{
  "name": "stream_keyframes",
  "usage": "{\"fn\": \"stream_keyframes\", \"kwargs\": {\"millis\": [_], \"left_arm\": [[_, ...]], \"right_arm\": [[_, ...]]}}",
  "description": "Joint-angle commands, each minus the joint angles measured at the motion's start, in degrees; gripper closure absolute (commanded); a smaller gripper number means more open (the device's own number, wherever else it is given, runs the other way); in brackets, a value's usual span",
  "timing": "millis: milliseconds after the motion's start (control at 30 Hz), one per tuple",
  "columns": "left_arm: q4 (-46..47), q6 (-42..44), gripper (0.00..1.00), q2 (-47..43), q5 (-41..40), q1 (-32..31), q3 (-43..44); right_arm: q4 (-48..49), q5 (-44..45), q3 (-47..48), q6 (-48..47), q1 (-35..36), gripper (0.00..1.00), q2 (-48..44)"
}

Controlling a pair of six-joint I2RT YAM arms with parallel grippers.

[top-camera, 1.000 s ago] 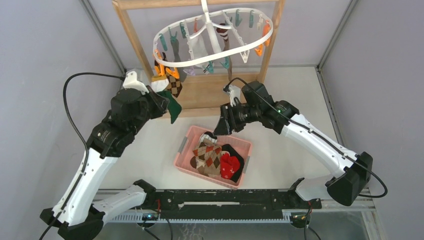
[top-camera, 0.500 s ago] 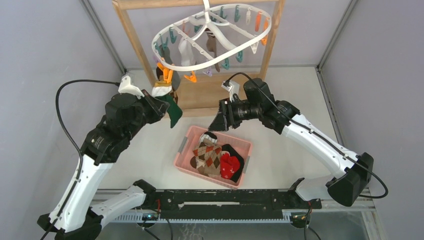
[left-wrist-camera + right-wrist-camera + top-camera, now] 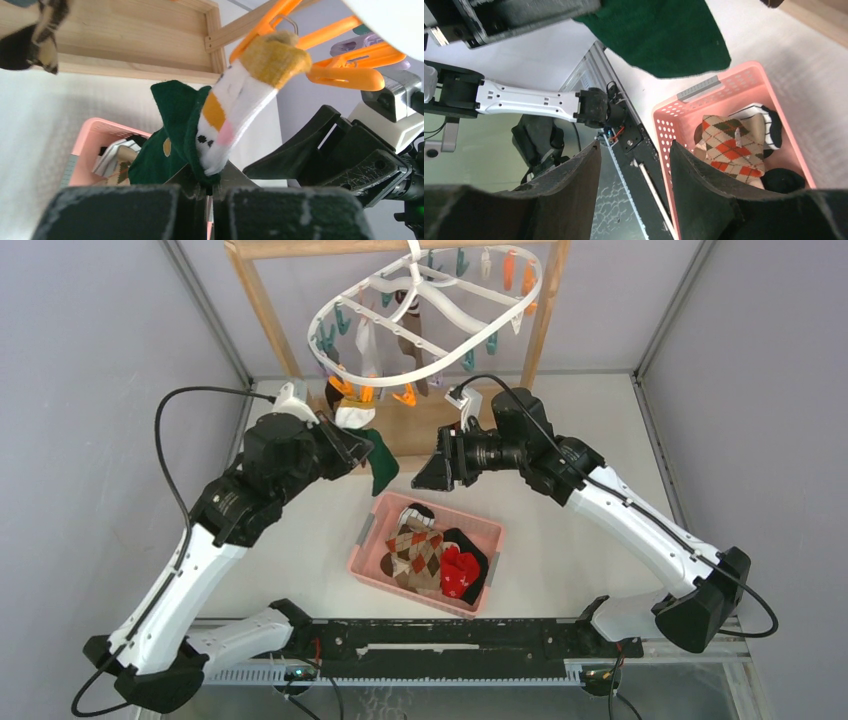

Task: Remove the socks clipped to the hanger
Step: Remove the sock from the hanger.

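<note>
One sock decides the coming move. From above, the green and white sock (image 3: 378, 462) runs from the near left rim of the hanger (image 3: 395, 381) down to the left pincer (image 3: 350, 447), which is clenched on it. The green foot droops past the pincer toward the pink basket (image 3: 372, 530) on the desk (image 3: 560, 540). The right pincer (image 3: 432, 472) hangs released and empty just beyond the basket's far edge, close to the sock but not touching it. The left arm therefore has the job.

Seen from the left wrist, the sock (image 3: 235, 105) lies with its long axis slanting up and to the right, away from the left pincer (image 3: 210, 187). Its yellow cuff appears to sit in the mouth of an orange clip (image 3: 265, 25), so it is probably not yet free. A pull back along that axis, away from the clip, looks like what is needed.

Through the right wrist camera, the green foot (image 3: 664, 35) hangs at the top of the picture, above and beyond the spread fingers of the right pincer (image 3: 634, 150). The basket (image 3: 724, 82) lies below with several socks already in it.
</note>
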Motion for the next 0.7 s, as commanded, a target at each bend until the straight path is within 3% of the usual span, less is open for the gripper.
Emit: {"fn": "stream_keyframes", "kwargs": {"millis": [0,667], "left_arm": [[4.65,-3.20,1.00,1.78,2.43,-1.71,4.37],[6.95,-12.33,1.00,2.29,4.56,-5.91,5.71]], "right_arm": [[-0.25,4.37,3.18,-2.99,0.12,0.39,-0.13],[-7.02,15.63,10.77,-11.92,8.29,0.33,4.84]]}}
